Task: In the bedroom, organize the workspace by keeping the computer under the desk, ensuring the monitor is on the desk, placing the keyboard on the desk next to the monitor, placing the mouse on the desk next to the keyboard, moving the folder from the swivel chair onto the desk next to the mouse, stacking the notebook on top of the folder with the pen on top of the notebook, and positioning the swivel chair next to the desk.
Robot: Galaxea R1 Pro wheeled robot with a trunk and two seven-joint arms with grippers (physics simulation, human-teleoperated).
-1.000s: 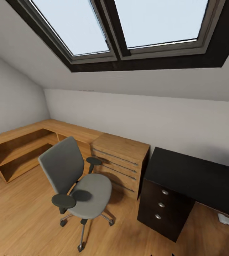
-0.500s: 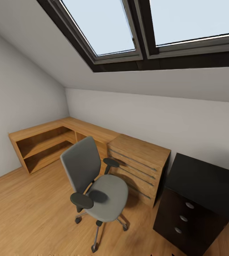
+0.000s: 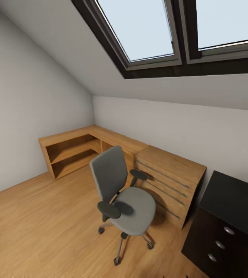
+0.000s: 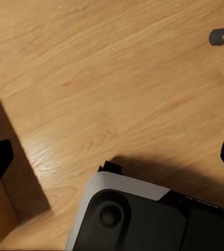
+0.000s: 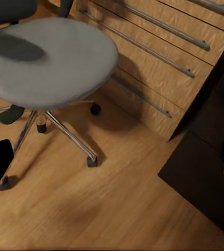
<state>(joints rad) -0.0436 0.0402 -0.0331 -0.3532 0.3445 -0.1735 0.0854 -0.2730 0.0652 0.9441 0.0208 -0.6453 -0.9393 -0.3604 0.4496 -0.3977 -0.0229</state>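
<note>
A: Where is the grey upholstered swivel chair with black armrests and a chrome star base [image 3: 122, 193]?
B: In the middle of the wooden floor [image 3: 43, 220], its seat bare, just in front of the light wooden drawer chest [image 3: 170, 179].

A: And the glossy black counter with its three-drawer unit [image 3: 224, 224]?
B: At the near right, right of the chest; round silver knobs show on the drawers.

A: What stands farther left?
B: A low wooden corner shelf [image 3: 71, 148] along the far wall, under the sloped skylight window [image 3: 150, 31].

A: The hands?
B: In each wrist view only dark finger edges at the border; how far open either hand is, I cannot tell. The left looks down on floor and the robot's base [image 4: 143, 217]; the right on the chair seat [image 5: 46, 60] and chest drawers [image 5: 158, 47].
</note>
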